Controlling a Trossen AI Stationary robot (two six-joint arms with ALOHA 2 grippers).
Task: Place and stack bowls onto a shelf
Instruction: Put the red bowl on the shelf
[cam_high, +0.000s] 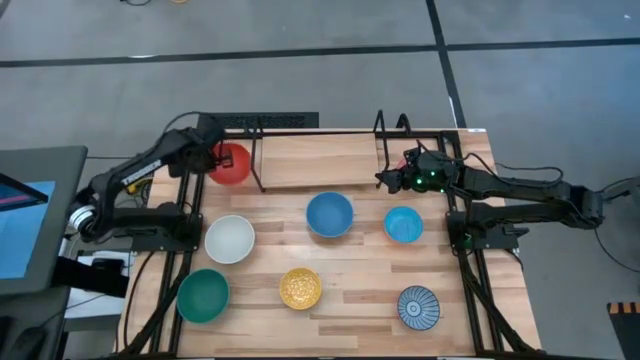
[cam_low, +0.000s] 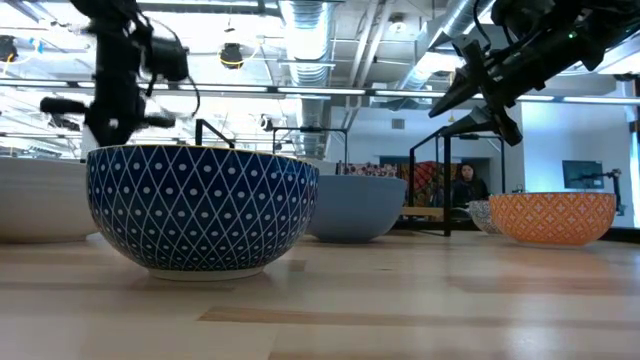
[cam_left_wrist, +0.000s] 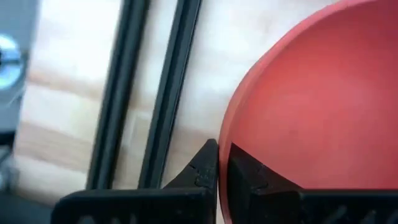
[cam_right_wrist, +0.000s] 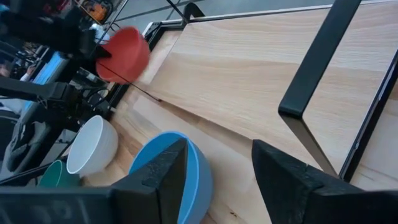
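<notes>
My left gripper (cam_high: 215, 157) is shut on the red-orange bowl (cam_high: 233, 164) just off the left end of the shelf (cam_high: 320, 160), a light-wood plank on black wire legs. My right gripper (cam_high: 384, 180) is open and holds nothing, hovering at the shelf's right end. The white (cam_high: 230, 238), blue (cam_high: 329, 215), light blue (cam_high: 404, 225), teal (cam_high: 204, 295), yellow patterned (cam_high: 300, 288) and blue-white striped (cam_high: 418, 306) bowls stand on the tabletop by their bases. A pink-red patterned bowl shows partly under my right gripper. My left gripper (cam_left_wrist: 222, 171) pinches the red-orange bowl by its rim (cam_left_wrist: 224, 134), one finger (cam_left_wrist: 249, 177) inside the bowl and the other outside. In the right wrist view the bowl (cam_right_wrist: 124, 53) is lifted clear of the table and tilted beside the shelf's left end.
The shelf's black wire legs (cam_right_wrist: 323, 59) rise at both ends and along its far side. Black arm frames (cam_high: 185, 215) flank the table's left and right edges. A monitor (cam_high: 30, 215) stands off the left edge. A person (cam_low: 464, 185) sits in the room beyond.
</notes>
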